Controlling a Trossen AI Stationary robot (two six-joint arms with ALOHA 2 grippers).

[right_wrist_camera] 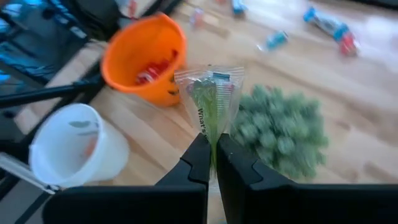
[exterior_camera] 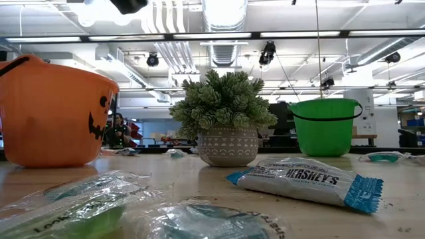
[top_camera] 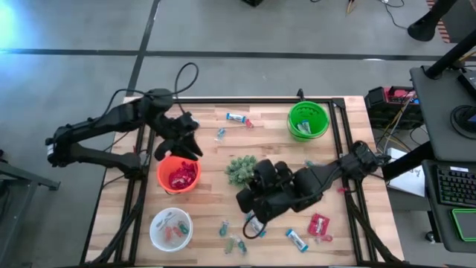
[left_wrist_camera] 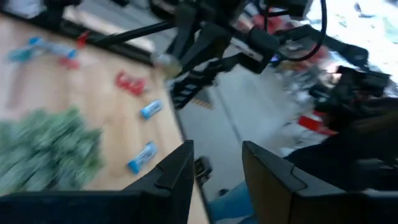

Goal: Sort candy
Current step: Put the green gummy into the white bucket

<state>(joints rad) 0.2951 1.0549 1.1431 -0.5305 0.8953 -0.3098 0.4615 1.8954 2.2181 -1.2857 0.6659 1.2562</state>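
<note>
The candy lies scattered on the wooden table [top_camera: 208, 205]: blue-and-white bars [top_camera: 236, 117] [top_camera: 296, 239], a red packet [top_camera: 319, 224] and teal pieces [top_camera: 223, 229]. Red packets lie in the orange bowl [top_camera: 177, 175]. My right gripper [right_wrist_camera: 213, 146] is raised near the spiky plant [top_camera: 242, 169], shut on a clear-wrapped green sweet [right_wrist_camera: 210, 99]. My left gripper [left_wrist_camera: 217, 155] hangs open and empty over the orange bowl's far rim [top_camera: 182, 141]. The low view shows no gripper; a Hershey's bar [exterior_camera: 302, 180] and clear-wrapped sweets lie in front. My right gripper pinches the clear wrapper's end [right_wrist_camera: 212, 132] between its two fingertips. The fingers slant downward from the table's right side. The sweet sticks out beyond the fingertips, lifted clear of the table, above the space between the plant and the orange bowl.
A white bowl [top_camera: 170, 228] with a few sweets stands at the near left. A green bowl [top_camera: 308, 120] stands at the far right. The potted plant [exterior_camera: 226, 116] stands mid-table. Black frame rails [top_camera: 338, 141] run along the table's sides.
</note>
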